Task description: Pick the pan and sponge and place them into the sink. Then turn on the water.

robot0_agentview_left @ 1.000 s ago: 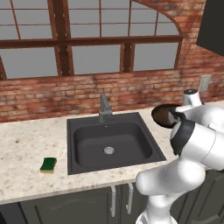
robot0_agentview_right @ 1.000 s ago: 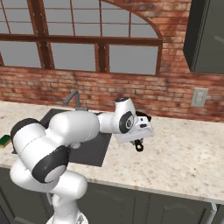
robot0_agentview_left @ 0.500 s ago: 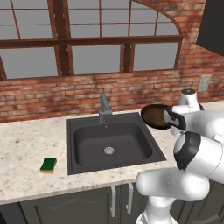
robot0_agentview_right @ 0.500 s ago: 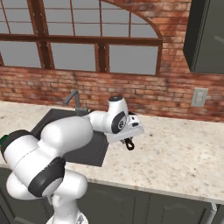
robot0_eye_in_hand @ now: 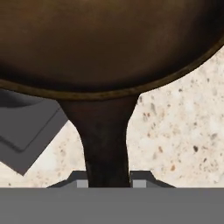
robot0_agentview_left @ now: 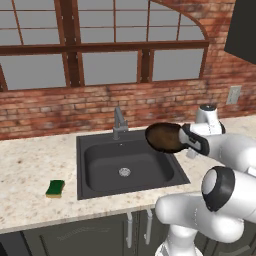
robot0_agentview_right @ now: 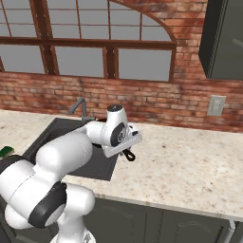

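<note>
My gripper (robot0_agentview_left: 188, 140) is shut on the short black handle of the pan (robot0_agentview_left: 164, 137), a round dark skillet with a brownish inside. The pan hangs tilted in the air over the right rear part of the sink (robot0_agentview_left: 100, 161), a dark grey square basin. In the hand view the pan (robot0_eye_in_hand: 109, 43) spreads across the top, and its handle runs down between my fingertips (robot0_eye_in_hand: 141, 181). From the right base view the handle's end (robot0_agentview_right: 128, 155) pokes out below the hand. The sponge (robot0_agentview_left: 55, 188), green over yellow, lies on the counter left of the sink. No water runs.
A small grey faucet (robot0_agentview_left: 119, 122) stands behind the sink at the brick wall. A speckled stone counter (robot0_agentview_right: 190, 166) stretches to the right of the basin. A wall outlet (robot0_agentview_right: 215, 105) and a dark cabinet (robot0_agentview_right: 223, 38) are on the right.
The arm has swung left with the pan in its grip, from above the right counter to over the sink's right side. The sponge has not moved.
</note>
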You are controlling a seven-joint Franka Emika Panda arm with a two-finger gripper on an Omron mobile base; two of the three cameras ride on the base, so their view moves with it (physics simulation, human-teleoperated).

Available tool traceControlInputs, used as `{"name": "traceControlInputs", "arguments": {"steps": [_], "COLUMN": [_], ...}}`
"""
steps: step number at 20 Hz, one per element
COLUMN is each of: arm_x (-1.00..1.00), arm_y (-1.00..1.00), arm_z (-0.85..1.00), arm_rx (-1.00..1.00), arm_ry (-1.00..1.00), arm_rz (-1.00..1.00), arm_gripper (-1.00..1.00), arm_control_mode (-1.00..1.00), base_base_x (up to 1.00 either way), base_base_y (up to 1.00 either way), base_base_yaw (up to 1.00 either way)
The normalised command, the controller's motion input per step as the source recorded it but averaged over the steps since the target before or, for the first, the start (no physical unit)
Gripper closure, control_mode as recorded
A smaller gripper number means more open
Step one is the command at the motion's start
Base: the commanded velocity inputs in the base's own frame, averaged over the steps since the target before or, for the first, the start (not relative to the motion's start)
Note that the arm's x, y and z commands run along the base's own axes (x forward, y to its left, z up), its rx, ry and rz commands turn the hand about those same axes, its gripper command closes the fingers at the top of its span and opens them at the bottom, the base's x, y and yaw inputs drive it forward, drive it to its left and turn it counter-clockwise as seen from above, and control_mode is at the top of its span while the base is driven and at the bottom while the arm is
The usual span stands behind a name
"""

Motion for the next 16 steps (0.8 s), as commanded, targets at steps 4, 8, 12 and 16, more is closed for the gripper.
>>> {"name": "traceControlInputs", "arguments": {"steps": [4, 8, 12, 16], "arm_x": [0.02, 0.21, 0.40, 0.44], "arm_y": [0.48, 0.56, 0.57, 0.50], "arm_z": [-0.01, -0.07, -0.17, -0.22], "arm_rx": [0.13, 0.09, 0.01, 0.00], "arm_ry": [0.02, 0.04, 0.09, 0.11], "arm_rz": [0.23, 0.18, 0.15, 0.12], "arm_gripper": [1.00, 1.00, 1.00, 1.00], "arm_control_mode": [-1.00, -1.00, -1.00, -1.00], "base_base_x": [0.00, 0.00, 0.00, 0.00], "base_base_y": [0.00, 0.00, 0.00, 0.00], "base_base_yaw": [0.00, 0.00, 0.00, 0.00]}}
